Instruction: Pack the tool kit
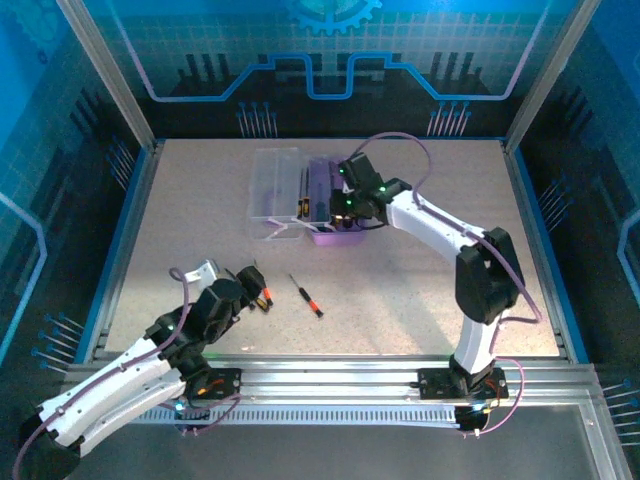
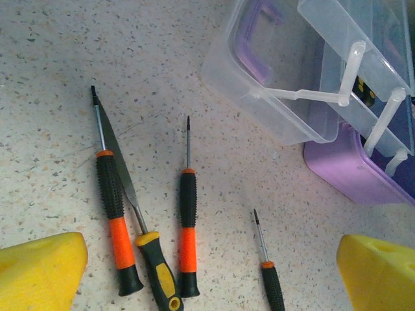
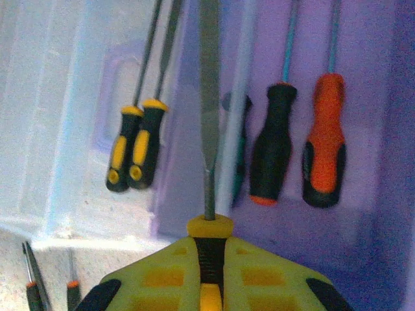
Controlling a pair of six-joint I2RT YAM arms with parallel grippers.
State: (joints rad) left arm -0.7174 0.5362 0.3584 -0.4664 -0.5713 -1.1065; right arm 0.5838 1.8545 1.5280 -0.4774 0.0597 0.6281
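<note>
No words, brands or numbers can be read on anything here. A pale blue gear emblem (image 1: 335,10) is printed on the back wall (image 1: 200,40), at twelve o'clock in the top view, cut off by the upper edge.

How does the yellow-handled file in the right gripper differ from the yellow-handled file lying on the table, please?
The gripped file is clamped by its handle in the right gripper, while the table file lies loose. The gripped file is over the purple case, above packed tools; the table file rests on the table between two orange-black screwdrivers. Both have yellow handles and flat grey blades.
</note>
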